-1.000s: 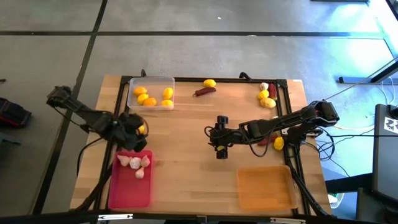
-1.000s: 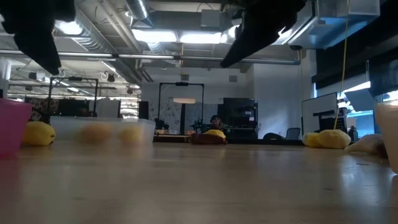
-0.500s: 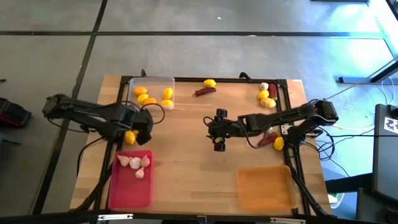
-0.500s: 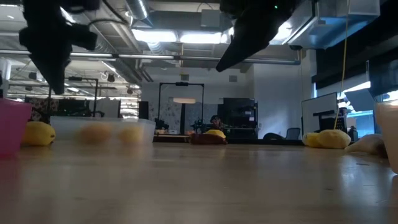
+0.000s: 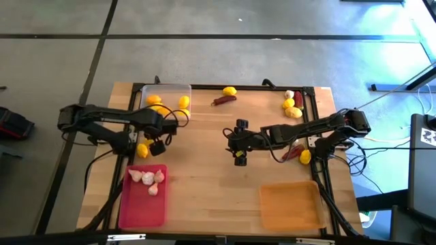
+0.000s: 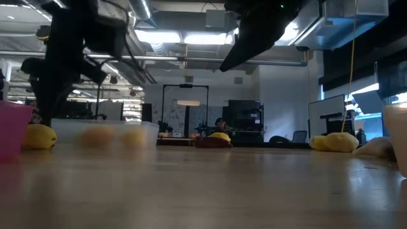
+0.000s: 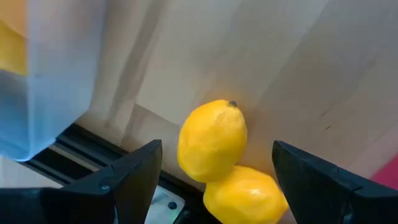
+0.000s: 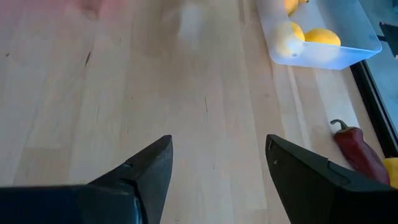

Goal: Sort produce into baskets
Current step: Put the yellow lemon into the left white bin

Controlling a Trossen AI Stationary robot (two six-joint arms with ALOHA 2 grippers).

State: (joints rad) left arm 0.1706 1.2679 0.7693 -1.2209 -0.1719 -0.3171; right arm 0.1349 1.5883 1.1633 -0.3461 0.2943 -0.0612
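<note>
Two yellow lemons [image 7: 212,140] [image 7: 245,196] lie touching each other on the wood by the table's left rail, between the clear basket [image 5: 167,102] and the pink basket [image 5: 143,197]. My left gripper [image 5: 152,141] hangs open above them, pointing down, its fingers [image 7: 134,171] on either side without touching. The clear basket holds several lemons and the pink one holds garlic bulbs [image 5: 150,180]. My right gripper [image 5: 238,155] waits open over the table's middle. The orange basket [image 5: 291,206] stands at the near right.
Loose produce lies on the table: a lemon [image 5: 229,90] and a chili [image 5: 223,100] at the far middle, garlic, a lemon, a potato and a chili [image 5: 293,105] at the far right, and a chili and lemon [image 5: 303,156] under the right arm. Bare wood spans the near middle.
My left gripper has swung from over the pink basket's far end toward the clear basket, sinking and rolling as it went, and now stands lower over the two loose lemons. My right gripper has shifted slightly toward the far edge. Both have stayed open.
</note>
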